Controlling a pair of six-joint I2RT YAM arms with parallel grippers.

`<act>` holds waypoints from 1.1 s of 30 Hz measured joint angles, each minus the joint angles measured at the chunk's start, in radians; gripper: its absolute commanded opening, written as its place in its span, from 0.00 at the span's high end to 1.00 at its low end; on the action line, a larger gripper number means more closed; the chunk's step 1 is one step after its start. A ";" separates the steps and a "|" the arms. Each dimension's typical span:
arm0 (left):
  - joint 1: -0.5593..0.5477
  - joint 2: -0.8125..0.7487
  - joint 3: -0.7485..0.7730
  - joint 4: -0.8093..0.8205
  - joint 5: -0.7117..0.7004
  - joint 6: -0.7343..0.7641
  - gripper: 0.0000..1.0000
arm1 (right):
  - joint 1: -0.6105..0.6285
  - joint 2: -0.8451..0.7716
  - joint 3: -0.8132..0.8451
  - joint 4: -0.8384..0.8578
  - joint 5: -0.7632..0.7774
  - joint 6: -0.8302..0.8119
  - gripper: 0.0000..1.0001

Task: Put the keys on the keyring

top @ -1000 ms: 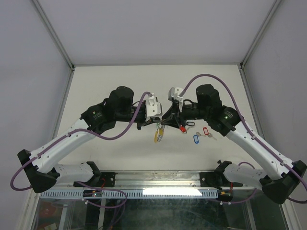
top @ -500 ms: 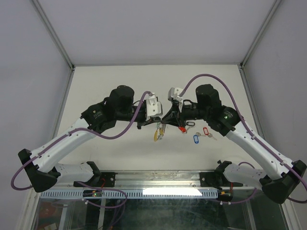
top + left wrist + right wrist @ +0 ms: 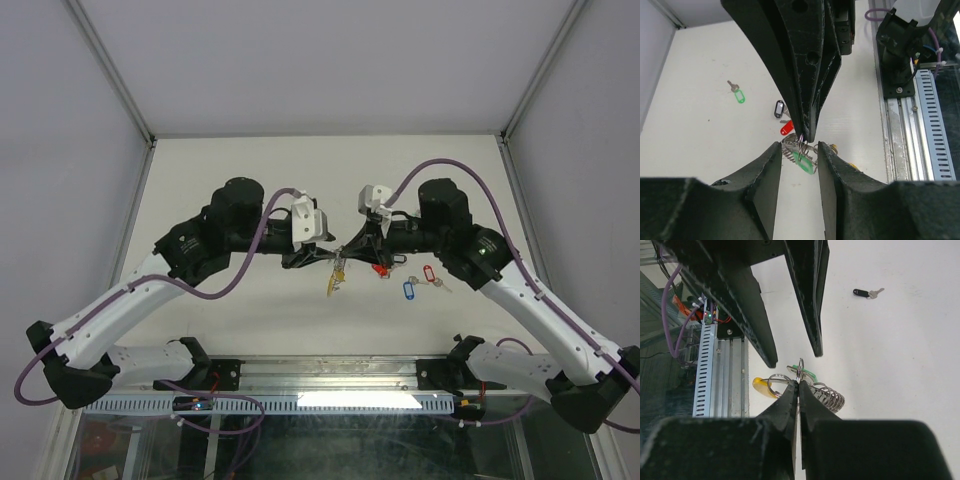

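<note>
Elbows bowed outward, both my arms reach in and meet over the table. My right gripper is clenched on a thin wire loop of the keyring, with a green-tagged key beside the coil. My left gripper is released, its fingers either side of the ring. A blue key and a red key lie at four o'clock of it.

Bright, even light; near wrist-view foregrounds blurred.

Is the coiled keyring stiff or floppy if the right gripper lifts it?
Likely floppy: the keyring hangs loosely from a thin ring pinched by the right gripper. Its green tag would probably swing. Seemingly light: a fingertip pinch holds it.
</note>
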 measured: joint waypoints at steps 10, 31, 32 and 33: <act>0.000 -0.095 -0.078 0.113 0.072 -0.067 0.66 | 0.000 -0.056 0.021 -0.002 -0.029 -0.022 1.00; 0.000 -0.086 -0.108 0.134 0.060 -0.082 0.57 | 0.000 -0.090 0.022 0.002 -0.062 -0.021 1.00; 0.000 -0.086 -0.111 0.139 0.052 -0.085 0.57 | 0.000 -0.091 0.022 0.004 -0.062 -0.020 1.00; 0.000 -0.086 -0.117 0.148 0.044 -0.092 0.57 | 0.000 -0.092 0.022 0.005 -0.063 -0.018 1.00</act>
